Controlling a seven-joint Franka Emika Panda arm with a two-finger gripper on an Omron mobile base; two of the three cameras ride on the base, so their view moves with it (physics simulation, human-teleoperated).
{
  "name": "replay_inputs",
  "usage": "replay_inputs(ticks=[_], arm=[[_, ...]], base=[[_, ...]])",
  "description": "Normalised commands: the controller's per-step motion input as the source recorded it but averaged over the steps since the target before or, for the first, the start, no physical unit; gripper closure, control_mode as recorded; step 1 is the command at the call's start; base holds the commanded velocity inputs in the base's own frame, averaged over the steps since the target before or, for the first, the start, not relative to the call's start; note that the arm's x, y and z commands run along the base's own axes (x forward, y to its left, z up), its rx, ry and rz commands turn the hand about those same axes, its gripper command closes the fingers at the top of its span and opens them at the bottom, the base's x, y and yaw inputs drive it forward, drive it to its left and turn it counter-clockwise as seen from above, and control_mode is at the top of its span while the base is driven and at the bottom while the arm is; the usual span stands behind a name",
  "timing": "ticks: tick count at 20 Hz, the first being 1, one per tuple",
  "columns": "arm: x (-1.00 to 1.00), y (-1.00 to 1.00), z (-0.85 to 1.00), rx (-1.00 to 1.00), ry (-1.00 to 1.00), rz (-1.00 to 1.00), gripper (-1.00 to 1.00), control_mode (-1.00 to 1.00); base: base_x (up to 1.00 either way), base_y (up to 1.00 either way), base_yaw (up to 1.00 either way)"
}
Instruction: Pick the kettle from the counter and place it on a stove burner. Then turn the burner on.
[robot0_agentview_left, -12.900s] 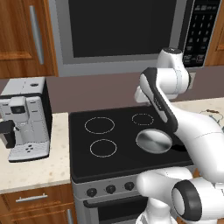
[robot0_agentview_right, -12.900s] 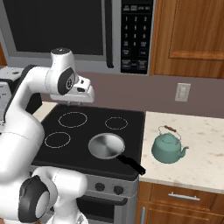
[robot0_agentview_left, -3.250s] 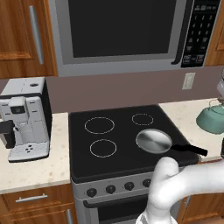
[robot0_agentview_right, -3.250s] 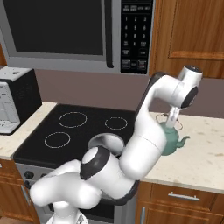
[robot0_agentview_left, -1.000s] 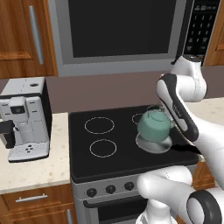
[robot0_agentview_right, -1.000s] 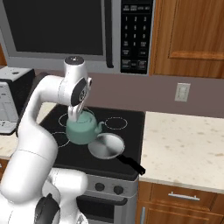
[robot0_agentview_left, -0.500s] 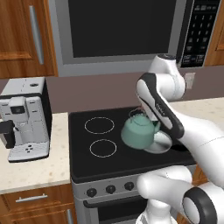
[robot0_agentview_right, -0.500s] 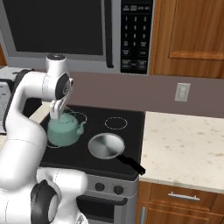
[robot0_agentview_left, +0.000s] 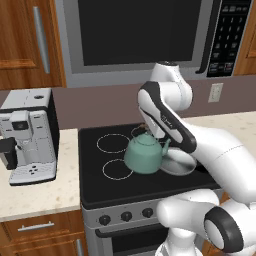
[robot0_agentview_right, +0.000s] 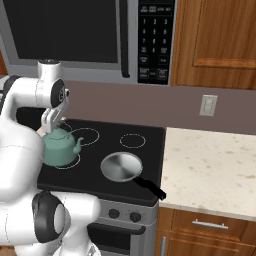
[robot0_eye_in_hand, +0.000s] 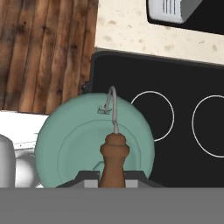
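Left base view shows the hand (robot0_agentview_left: 146, 129) closed on the arched brown handle of the teal kettle (robot0_agentview_left: 144, 155), which hangs just below it, over the black cooktop (robot0_agentview_left: 95, 180). The kettle looks to be off the glass, though its height cannot be read for sure. Under and slightly left of the hand lies a white burner ring (robot0_agentview_left: 118, 169), with a second ring (robot0_agentview_left: 113, 143) beyond it; the silver pan (robot0_agentview_left: 176, 162) sits just right of the kettle, close to its spout.

Right base view has the hand (robot0_agentview_right: 51, 121) gripping the top of the kettle (robot0_agentview_right: 59, 147), whose body overlaps the near ring (robot0_agentview_right: 65, 161) without being centred on it. The pan (robot0_agentview_right: 121, 166) lies well off to the hand's right, and the beige worktop (robot0_agentview_right: 215, 165) beyond that.

Hand view looks straight down the handle onto the kettle lid (robot0_eye_in_hand: 94, 142); one ring, cut off by the picture's edge, shows clear of the kettle's rim, so the kettle is not over that one.

To finish the placing well, I judge the hand should bring the kettle squarely over one ring, keeping the spout away from the pan. It should then lower straight and slowly with the body level until the base meets the glass. Only then should the grip loosen, lifting away vertically so the handle is not dragged. The knobs (robot0_agentview_left: 125, 216) on the stove front come afterwards.
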Motion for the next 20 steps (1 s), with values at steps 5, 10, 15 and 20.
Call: replay_inputs(ticks=[5,10,15,20], arm=[[0.0,0.05,-0.14,0.0,-0.1,0.0,1.0,-1.0],[0.08,0.0,-0.17,0.0,-0.08,0.0,1.0,-1.0],[0.12,0.0,-0.29,0.0,-0.03,0.0,1.0,-1.0],[0.26,0.05,-0.2,0.0,0.01,0.0,1.0,-1.0]], base=[[0.0,0.0,0.0],[0.0,0.0,0.0],[0.0,0.0,0.0],[0.0,0.0,0.0]])
